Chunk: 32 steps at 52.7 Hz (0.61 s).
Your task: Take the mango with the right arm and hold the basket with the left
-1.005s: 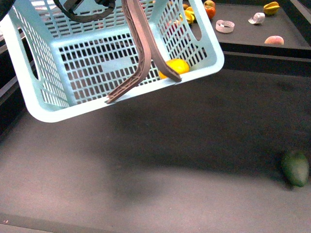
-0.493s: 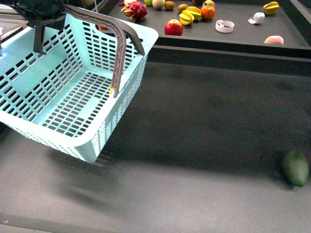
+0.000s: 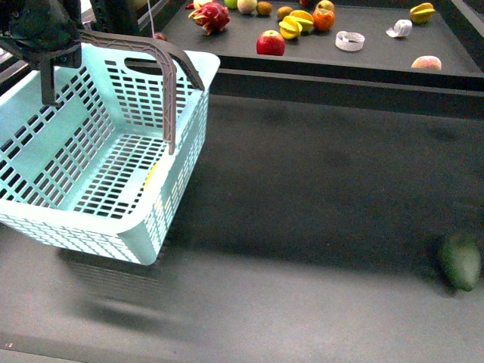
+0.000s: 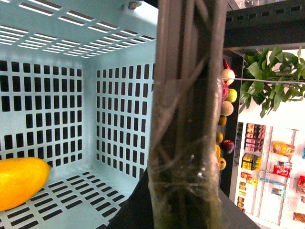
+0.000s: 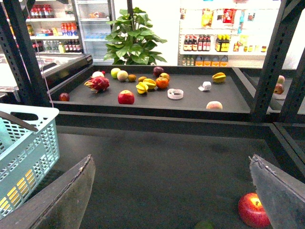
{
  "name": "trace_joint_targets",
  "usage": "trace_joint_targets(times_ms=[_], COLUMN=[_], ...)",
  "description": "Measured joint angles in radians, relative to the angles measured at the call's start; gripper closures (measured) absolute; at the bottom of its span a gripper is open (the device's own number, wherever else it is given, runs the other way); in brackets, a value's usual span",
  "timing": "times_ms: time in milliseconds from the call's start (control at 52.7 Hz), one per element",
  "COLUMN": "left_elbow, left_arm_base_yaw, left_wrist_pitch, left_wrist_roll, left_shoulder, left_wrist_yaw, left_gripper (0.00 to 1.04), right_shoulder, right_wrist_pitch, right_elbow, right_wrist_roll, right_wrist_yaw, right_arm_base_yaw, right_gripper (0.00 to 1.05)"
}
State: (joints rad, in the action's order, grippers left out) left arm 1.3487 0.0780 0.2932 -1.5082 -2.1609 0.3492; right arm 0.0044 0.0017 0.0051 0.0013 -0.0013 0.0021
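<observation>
Currently, the left gripper (image 3: 47, 45), upper left of the front frame, is clamped on a basket (image 3: 45, 227) handle. The mango (image 4: 19, 182) lies inside the basket. The right gripper (image 5: 171, 191) stands spread, empty. Watch for swing: the mango may roll.

The basket (image 3: 98, 219) is pale turquoise, its walls and floor cut through with rows of rectangular slots. Its handles (image 3: 162, 68) are a dull brown-grey. The mango (image 4: 19, 181) is bright yellow shading to orange. The surface (image 3: 318, 227) is matte dark grey, close to black. At its 4 o'clock edge lies a dark green fruit (image 3: 460, 261). On the rear shelf (image 3: 378, 53), also dark grey, sit a red apple (image 3: 271, 43), a magenta dragon fruit (image 3: 210, 15) with green tips, yellow star fruits (image 3: 291, 25), an orange fruit (image 3: 324, 18) and a white tape roll (image 3: 350, 40).
</observation>
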Motion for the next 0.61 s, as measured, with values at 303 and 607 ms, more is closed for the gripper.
trace_joint_targets(times_ms=[303,607], left_elbow=[-0.004,-0.111], left_arm_base_yaw=[-0.008,-0.013], left_wrist_pitch=[-0.069,-0.054], left_wrist_roll=[-0.013,0.079], left_shoulder=[-0.024,0.111], left_wrist_yaw=[-0.003,0.018], left_gripper=[0.79,0.17], right_shoulder=[0.0,0.0], right_wrist_pitch=[0.0,0.0], right_elbow=[0.0,0.0], right_wrist_roll=[0.0,0.0], right_wrist_yaw=[0.0,0.0], right_arm_base_yaw=[0.0,0.0], right_gripper=[0.08,0.08])
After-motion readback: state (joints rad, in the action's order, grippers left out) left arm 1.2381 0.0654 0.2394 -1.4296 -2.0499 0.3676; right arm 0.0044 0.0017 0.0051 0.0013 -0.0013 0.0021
